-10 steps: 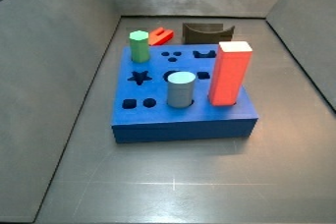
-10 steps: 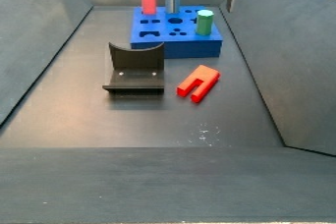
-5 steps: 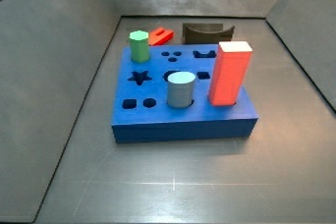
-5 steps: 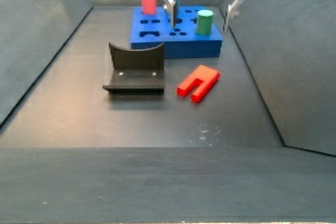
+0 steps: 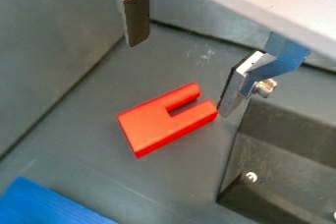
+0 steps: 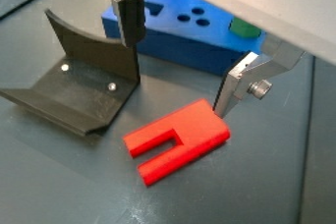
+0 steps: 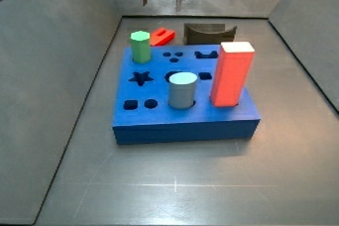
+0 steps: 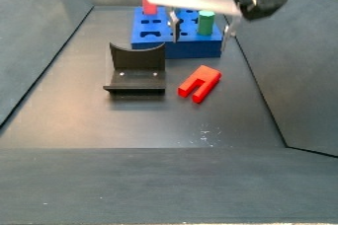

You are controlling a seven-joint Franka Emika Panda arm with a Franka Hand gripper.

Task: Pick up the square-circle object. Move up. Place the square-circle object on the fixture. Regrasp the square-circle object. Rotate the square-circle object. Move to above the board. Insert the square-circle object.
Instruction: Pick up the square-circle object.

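The square-circle object [image 8: 199, 83] is a small bright red peg with a slot in one end. It lies flat on the floor beside the fixture [image 8: 134, 68] and also shows in both wrist views [image 5: 164, 120] [image 6: 178, 141]. My gripper [image 8: 200, 35] hangs open above it, with nothing between its silver fingers [image 6: 129, 22]. In a wrist view the gripper [image 5: 183, 76] is over the peg's slotted end, well clear of it. The fixture [image 6: 73, 81] stands to one side. The blue board [image 7: 185, 101] with dark cut-outs lies beyond the peg [image 7: 162, 37].
On the board stand a green peg [image 7: 141, 47], a grey-blue cylinder [image 7: 181, 90] and a tall red-orange block [image 7: 235, 73]. Sloping grey walls [image 8: 40, 61] enclose the floor on both sides.
The gripper has come down from the top of the side views toward the red peg, and its body now shows. The peg, fixture and board have not moved.
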